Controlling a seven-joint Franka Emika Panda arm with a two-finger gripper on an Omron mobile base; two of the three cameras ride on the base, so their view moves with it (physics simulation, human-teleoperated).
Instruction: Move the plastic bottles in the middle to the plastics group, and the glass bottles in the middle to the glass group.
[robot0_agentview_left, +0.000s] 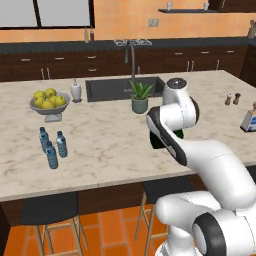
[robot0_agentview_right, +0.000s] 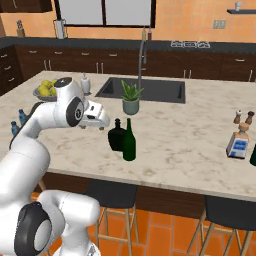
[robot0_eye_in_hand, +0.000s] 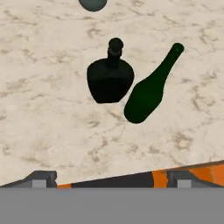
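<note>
Heads-up: gripper (robot0_eye_in_hand: 112, 177) jaws wide apart, empty; black flask (robot0_eye_in_hand: 110, 78) stands close beside green bottle (robot0_eye_in_hand: 148, 89), so grabbing one may topple the other.

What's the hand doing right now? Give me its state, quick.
Hand: open, holding nothing, poised above the black flask and the green bottle on the counter.

No readable text, labels or signs.
</note>
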